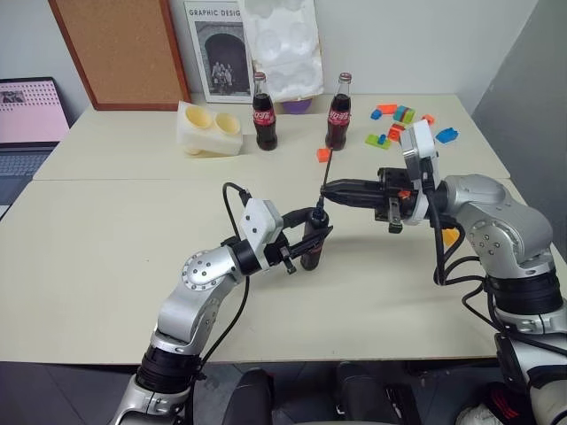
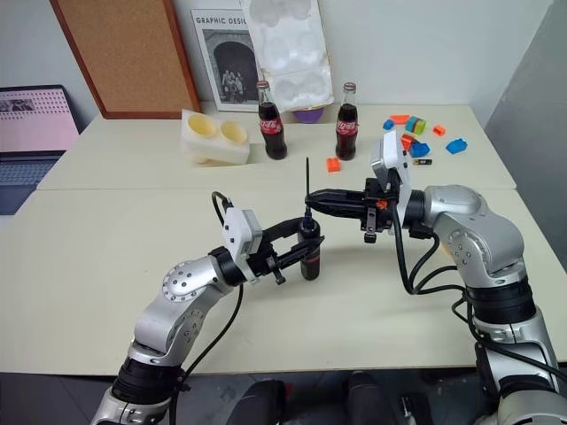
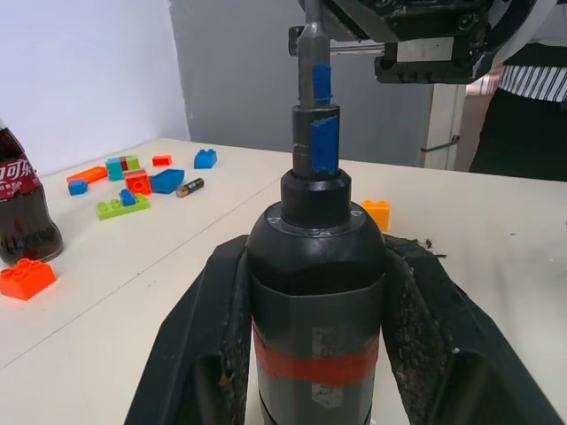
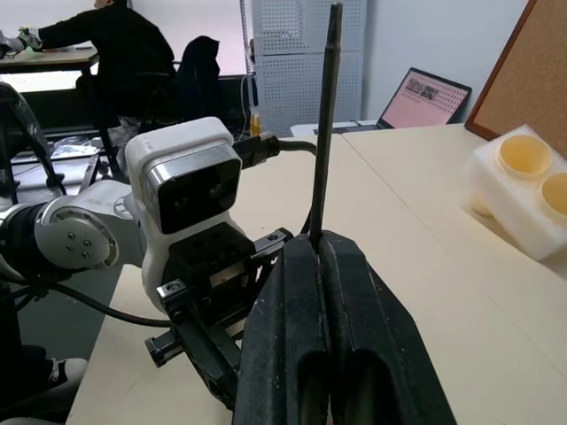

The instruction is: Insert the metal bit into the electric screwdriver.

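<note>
Left gripper (image 1: 306,243), nearest the head camera, closed on the electric screwdriver (image 1: 312,243); the tool stands upright above the cream table (image 1: 106,257), black body between the two fingers (image 3: 199,354), red band at finger level, dark blue tip uppermost. Right gripper (image 1: 326,189), lying level and pointing toward the robot's left, fingers pressed together on the metal bit (image 1: 327,170); the thin dark rod stands upright, most of its length rising above the fingers, its lower end directly over the screwdriver's tip and, in the left wrist view, at or just entering the tip's opening; whether it is seated cannot be told. Behind the grippers, two cola bottles (image 1: 265,113) stand upright, well apart from each other; a single orange brick (image 1: 323,154) lies between them and the grippers. Far right of the table: scattered coloured building bricks (image 1: 396,119). Far left: a white foam block with two round yellow-lined hollows (image 1: 211,129), a cork board (image 1: 120,49) and a printed poster (image 1: 220,53) leaning on the wall; a laptop (image 1: 27,119) at the table's left edge. A seated person (image 4: 115,53) appears in the right wrist view.
</note>
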`<state>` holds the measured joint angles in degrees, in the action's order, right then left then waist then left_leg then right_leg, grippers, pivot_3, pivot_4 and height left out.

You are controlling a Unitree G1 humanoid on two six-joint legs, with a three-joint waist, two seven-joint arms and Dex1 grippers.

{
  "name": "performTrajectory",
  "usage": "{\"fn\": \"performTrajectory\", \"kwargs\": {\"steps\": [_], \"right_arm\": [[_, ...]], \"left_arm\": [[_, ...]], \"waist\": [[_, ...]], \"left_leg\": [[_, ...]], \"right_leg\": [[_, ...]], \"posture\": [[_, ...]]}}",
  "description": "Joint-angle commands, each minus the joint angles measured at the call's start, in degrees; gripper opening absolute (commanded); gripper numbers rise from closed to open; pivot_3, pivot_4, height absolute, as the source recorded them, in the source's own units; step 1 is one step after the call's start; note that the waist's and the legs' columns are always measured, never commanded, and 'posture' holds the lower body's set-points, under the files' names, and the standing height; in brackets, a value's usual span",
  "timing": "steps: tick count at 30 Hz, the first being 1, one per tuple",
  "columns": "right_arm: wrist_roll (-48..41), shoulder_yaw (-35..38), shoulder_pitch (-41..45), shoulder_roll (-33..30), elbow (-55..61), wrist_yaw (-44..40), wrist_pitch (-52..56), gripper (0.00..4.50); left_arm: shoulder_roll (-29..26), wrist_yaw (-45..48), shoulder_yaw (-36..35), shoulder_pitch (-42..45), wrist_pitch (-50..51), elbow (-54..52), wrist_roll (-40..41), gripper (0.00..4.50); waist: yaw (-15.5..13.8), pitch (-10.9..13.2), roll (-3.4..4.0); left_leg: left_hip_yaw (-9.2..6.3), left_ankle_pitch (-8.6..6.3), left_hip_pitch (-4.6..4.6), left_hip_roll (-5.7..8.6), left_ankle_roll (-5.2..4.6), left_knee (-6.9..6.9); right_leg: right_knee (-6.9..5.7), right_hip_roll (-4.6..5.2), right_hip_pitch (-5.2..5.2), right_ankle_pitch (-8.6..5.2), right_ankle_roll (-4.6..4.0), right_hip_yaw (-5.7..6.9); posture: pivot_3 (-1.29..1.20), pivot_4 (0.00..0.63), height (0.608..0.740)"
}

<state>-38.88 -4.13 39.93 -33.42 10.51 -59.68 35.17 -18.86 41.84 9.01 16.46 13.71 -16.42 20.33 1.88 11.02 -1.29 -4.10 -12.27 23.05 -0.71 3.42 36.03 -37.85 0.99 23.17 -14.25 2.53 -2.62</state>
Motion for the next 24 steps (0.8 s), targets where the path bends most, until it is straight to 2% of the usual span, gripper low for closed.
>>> {"fn": "performTrajectory", "kwargs": {"steps": [1, 12, 16, 21, 24], "right_arm": [[0.44, 0.79, 0.63, -0.28, 0.53, -0.17, 0.1, 0.55], [-1.65, 4.85, 0.01, -1.45, 3.68, 1.47, 2.24, 3.07], [-1.84, 9.08, -3.18, -3.09, 7.25, 5.09, 2.41, 3.98], [1.29, 13.59, -8.95, -6.08, 11.05, 9.42, 0.89, 4.02], [4.77, 15.55, -12.27, -10.05, 12.7, 10.46, -0.68, 4.02]], "left_arm": [[-0.3, 0.07, -0.73, 0.17, -0.62, -1.89, 0.4, 1.65], [0.09, -1.51, -0.68, 1.04, 0.24, -3.64, -0.01, 1.65], [-1.6, -5.95, -1.38, 7.09, 1.27, -2.88, -6.06, 1.65], [-7.83, -8.39, 3.07, 16.47, 1.19, 3.34, -20.54, 1.65], [-11.53, -6.3, 7.4, 21.13, 0.28, 8.25, -27.46, 1.65]], "waist": [[0.0, 0.0, 0.0], [-0.01, 0.01, 0.0], [-0.15, 0.04, -0.03], [-0.24, 0.04, -0.05], [-0.18, 0.05, -0.05]], "left_leg": [[0.0, 0.0, 0.0, 0.0, 0.0, 0.0], [0.0, 0.0, 0.01, 0.0, 0.0, 0.0], [-0.05, 0.0, 0.1, 0.0, 0.0, 0.02], [-0.05, 0.0, 0.18, 0.04, 0.0, 0.02], [-0.06, 0.0, 0.29, 0.06, 0.0, 0.01]], "right_leg": [[0.0, 0.0, 0.0, 0.0, 0.0, 0.0], [0.01, 0.0, 0.01, 0.0, 0.0, 0.0], [0.01, 0.0, 0.05, 0.0, 0.01, 0.05], [0.12, 0.01, 0.06, 0.01, 0.03, 0.06], [0.17, 0.02, 0.11, 0.01, 0.04, 0.08]], "posture": [[0.0, 0.15, 0.74], [0.0, 0.15, 0.74], [0.0, 0.15, 0.74], [0.0, 0.15, 0.74], [0.0, 0.15, 0.74]]}}
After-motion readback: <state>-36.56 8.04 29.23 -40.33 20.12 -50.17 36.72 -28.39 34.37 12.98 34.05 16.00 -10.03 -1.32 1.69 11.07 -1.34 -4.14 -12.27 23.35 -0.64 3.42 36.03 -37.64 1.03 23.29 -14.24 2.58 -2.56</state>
